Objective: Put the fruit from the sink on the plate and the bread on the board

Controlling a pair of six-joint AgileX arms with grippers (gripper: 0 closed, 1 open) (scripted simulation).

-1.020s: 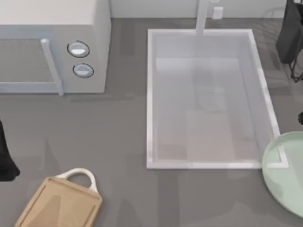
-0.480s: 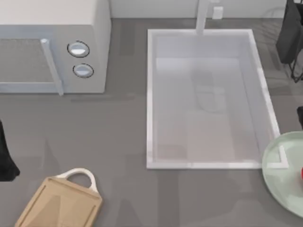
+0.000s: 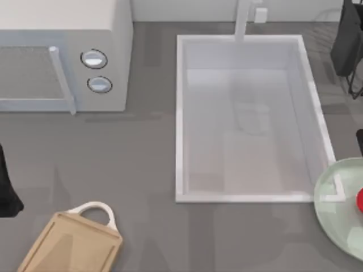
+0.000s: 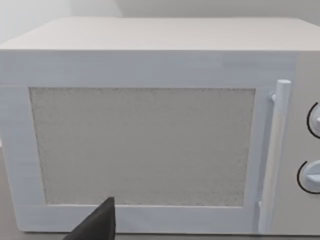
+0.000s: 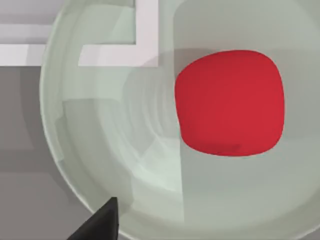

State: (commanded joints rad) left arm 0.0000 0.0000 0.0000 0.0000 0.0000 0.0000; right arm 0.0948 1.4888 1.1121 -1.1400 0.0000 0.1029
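Note:
The red fruit (image 3: 359, 200) lies on the mint-green plate (image 3: 334, 212) at the top view's right edge, just off the white sink's (image 3: 180, 119) near right corner. In the right wrist view the fruit (image 5: 230, 102) rests on the plate (image 5: 100, 125), well apart from my right gripper's dark fingertip (image 5: 100, 225); this gripper is open and holds nothing. The tan board (image 3: 71, 243) with its white loop handle lies at the front left. The bread is out of view. My left arm (image 3: 7, 190) is parked at the left edge, its fingertip (image 4: 97, 226) facing the microwave, gripper open.
A white microwave (image 3: 62, 54) with two dials stands at the back left, door shut. The faucet (image 3: 243, 20) rises at the sink's far side. A dark object (image 3: 347, 42) is at the back right. Grey tabletop lies between board and sink.
The red fruit was absent a second ago, then showed at the plate's right edge. It now shows larger and slightly farther up.

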